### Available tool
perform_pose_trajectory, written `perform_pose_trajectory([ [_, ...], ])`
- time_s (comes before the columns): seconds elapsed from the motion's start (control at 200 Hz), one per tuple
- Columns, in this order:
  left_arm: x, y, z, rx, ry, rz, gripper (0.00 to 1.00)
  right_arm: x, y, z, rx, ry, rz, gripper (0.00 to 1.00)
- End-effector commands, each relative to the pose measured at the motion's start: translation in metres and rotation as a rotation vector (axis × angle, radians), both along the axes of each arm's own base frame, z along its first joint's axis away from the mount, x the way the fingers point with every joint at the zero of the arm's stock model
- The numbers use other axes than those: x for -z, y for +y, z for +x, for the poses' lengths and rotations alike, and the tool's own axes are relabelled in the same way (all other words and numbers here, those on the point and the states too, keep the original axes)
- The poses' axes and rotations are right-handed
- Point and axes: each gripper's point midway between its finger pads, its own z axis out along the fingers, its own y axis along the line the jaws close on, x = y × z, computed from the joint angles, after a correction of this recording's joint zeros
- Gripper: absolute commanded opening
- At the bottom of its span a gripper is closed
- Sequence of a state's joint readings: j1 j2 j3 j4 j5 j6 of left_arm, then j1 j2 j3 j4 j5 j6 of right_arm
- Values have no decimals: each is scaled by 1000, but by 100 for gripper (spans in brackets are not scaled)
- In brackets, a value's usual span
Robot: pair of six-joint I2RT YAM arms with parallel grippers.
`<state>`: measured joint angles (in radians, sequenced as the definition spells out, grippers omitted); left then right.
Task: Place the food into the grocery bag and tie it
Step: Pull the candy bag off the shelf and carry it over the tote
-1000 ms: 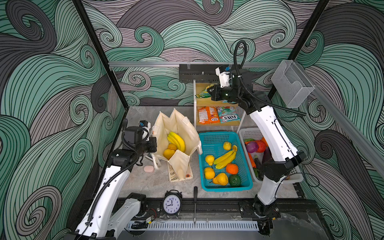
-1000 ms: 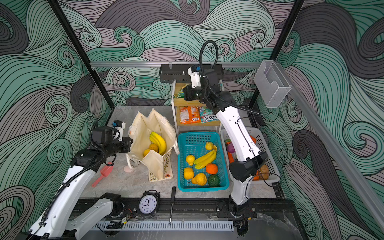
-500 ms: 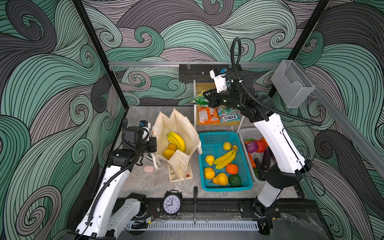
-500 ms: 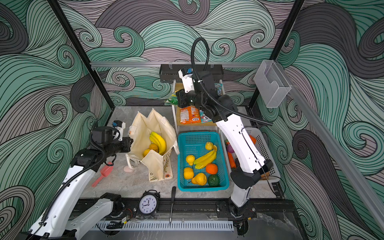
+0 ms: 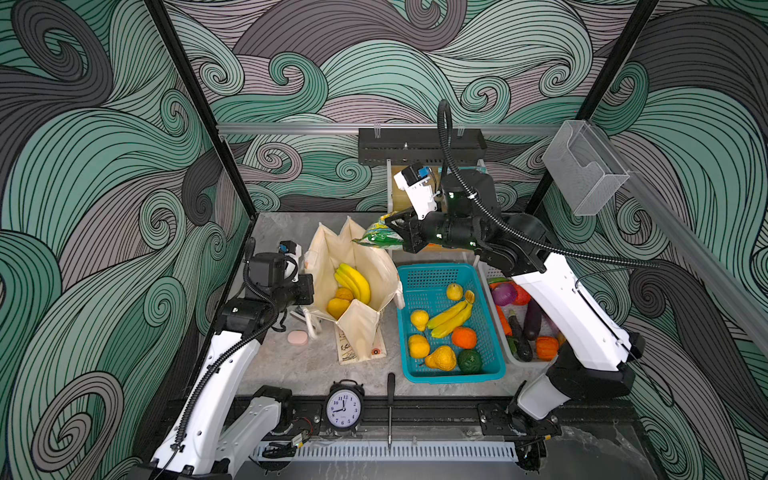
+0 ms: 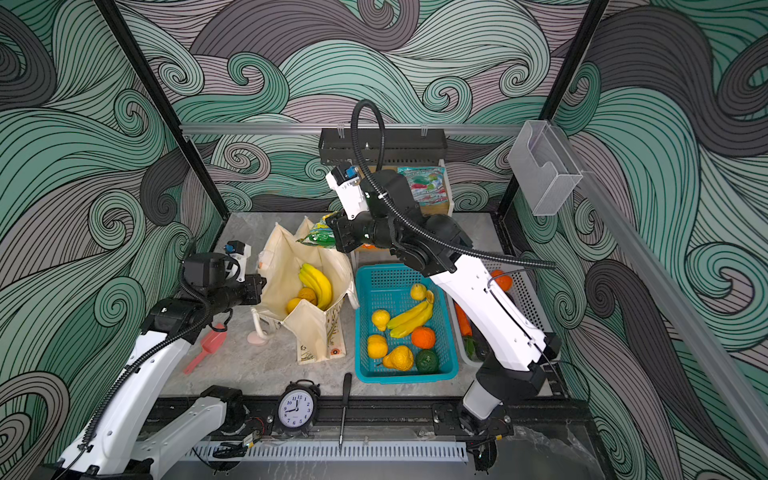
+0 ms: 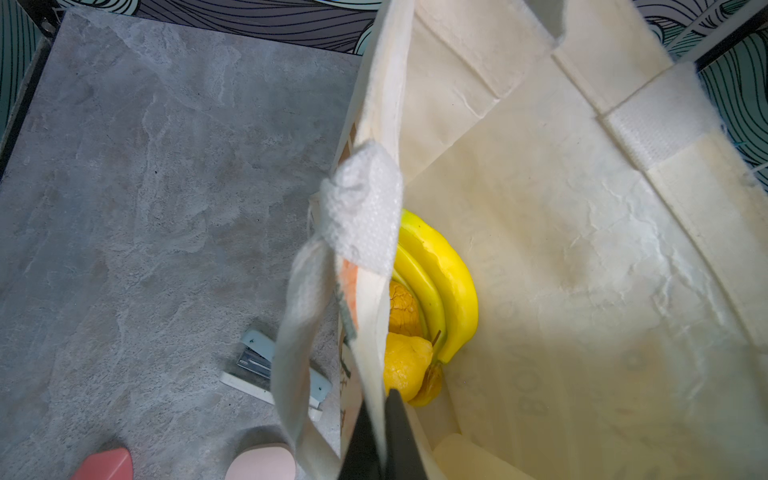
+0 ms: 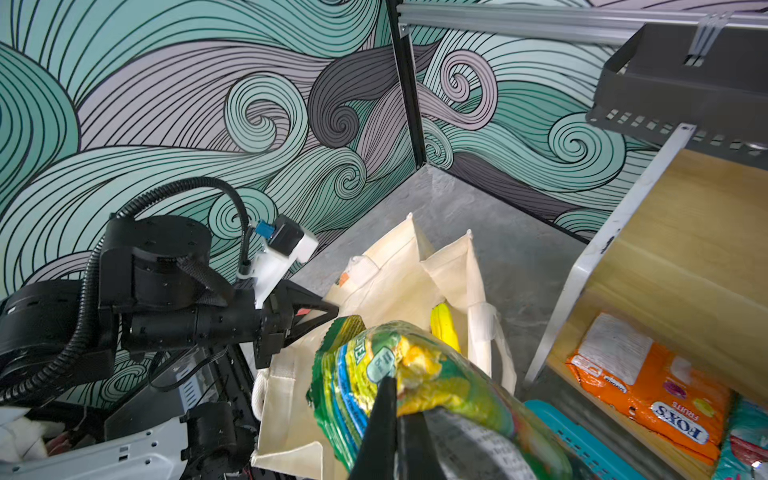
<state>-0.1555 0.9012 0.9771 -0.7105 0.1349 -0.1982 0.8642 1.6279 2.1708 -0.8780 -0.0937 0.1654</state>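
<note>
The right hand [image 5: 394, 233] is clenched on a green-yellow packet [image 5: 375, 237], gripping it by one end in the right wrist view [image 8: 415, 382]. The packet hangs in the air at the far right corner of the bag [image 5: 361, 266], with its free end pointing left over the open mouth. I cannot tell how much room lies between the packet and the rim.

The left hand [image 5: 309, 289] is clamped on the bag's left rim, with the cloth pinched between its fingers [image 7: 399, 432]. The mouth gapes wide. The two far corners of the bag stand up and the near flap folds outward onto the tabletop [image 5: 291, 365].

Bananas [image 5: 355, 282] and a yellow fruit [image 5: 337, 307] lie at the bottom of the bag, across the middle of the floor, with the bananas reaching its right side. A white handle [image 7: 297, 324] droops outside the left wall, over a stapler [image 7: 257, 365].

A teal basket [image 5: 453, 379] stands just beside the bag's right wall. The shelf [image 8: 685, 249], which holds an orange packet [image 8: 648, 395], crowds the far right. To the left and far left of the bag the tabletop lies open.
</note>
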Motion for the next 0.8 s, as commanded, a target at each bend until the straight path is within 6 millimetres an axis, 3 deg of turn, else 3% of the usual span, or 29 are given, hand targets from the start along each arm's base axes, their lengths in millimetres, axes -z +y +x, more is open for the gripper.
perform_pose_trajectory([
  [0.0,11,-1,-5,13,47,3,0,-5,15,-9,-42,-13,37,0],
  [0.355,12,1,-5,7,50,10,0,62,87,-11,-177,113,-35,0],
  [0.595,12,1,-5,6,49,10,0,126,109,10,-163,102,-169,0],
  [0.796,13,1,-4,6,52,14,0,155,133,16,-211,126,-184,0],
])
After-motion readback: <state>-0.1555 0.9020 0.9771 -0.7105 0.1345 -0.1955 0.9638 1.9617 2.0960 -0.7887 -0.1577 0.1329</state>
